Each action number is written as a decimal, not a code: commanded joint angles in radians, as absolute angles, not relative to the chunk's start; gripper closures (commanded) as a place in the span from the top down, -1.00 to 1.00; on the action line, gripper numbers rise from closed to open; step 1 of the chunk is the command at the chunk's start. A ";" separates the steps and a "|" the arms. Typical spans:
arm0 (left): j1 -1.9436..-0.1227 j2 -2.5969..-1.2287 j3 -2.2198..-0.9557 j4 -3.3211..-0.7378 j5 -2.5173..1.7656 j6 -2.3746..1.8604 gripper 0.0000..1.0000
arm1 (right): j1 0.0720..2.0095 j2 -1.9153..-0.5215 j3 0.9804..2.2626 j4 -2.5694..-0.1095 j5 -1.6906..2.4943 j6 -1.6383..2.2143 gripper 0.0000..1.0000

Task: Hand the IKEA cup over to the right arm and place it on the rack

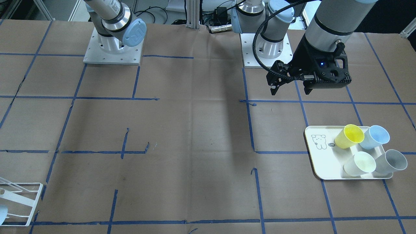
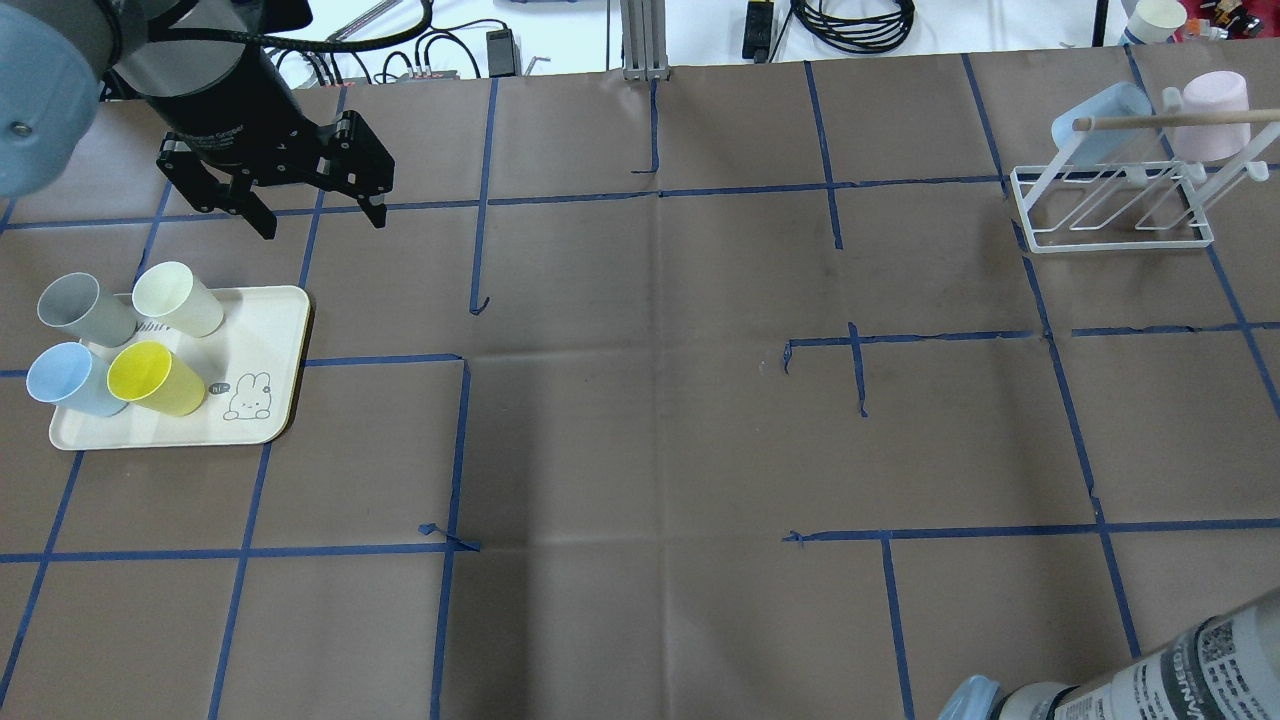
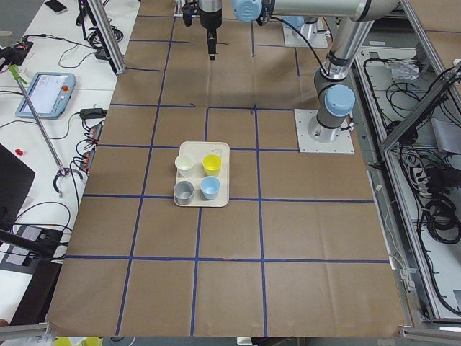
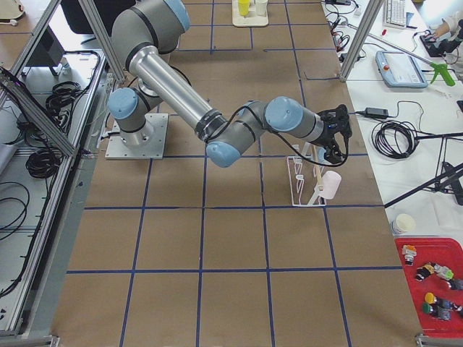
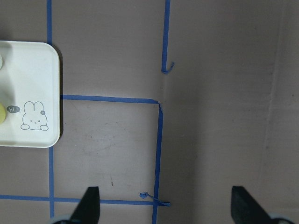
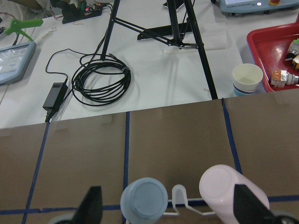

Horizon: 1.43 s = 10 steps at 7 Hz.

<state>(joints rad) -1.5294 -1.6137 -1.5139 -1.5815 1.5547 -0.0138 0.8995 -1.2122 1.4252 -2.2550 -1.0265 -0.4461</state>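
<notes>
- The left fingers (image 2: 322, 222) are spread wide with nothing between them, hanging high above the table (image 2: 640, 430).
- Their wrist view looks down on bare brown paper. Only a corner of the tray (image 2: 270, 330) shows off to the left, so those fingers are right of the tray, not over it.
- On that tray, at the table's left end, four cups stand mouth-up. The grey cup (image 2: 80, 308) and cream cup (image 2: 175, 298) are in the far row.
- The light-blue cup (image 2: 65, 380) and yellow cup (image 2: 152, 380) are in the near row. All four are well apart from both sets of fingers.
- Over on the right, the right arm (image 4: 181, 94) reaches out to the rack (image 2: 1120, 243) at the far right of the table.
- The right fingers (image 6: 166, 188) are wide open too, gripping nothing, and poised above the rack.
- Two cups sit bottom-up on the rack, a blue cup (image 6: 144, 198) and a pink cup (image 6: 231, 189). Both show below and between those open fingers.
</notes>
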 commanded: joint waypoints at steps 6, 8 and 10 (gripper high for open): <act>-1.529 -1.614 -1.514 -1.582 1.554 -0.014 0.99 | 1.325 -1.455 1.393 -1.380 -1.411 -0.436 1.00; -1.529 -1.614 -1.513 -1.582 1.554 -0.014 0.99 | 1.431 -1.523 1.394 -1.333 -1.414 -0.440 1.00; -1.529 -1.614 -1.513 -1.582 1.554 -0.014 0.99 | 1.515 -1.554 1.404 -1.339 -1.414 -0.306 1.00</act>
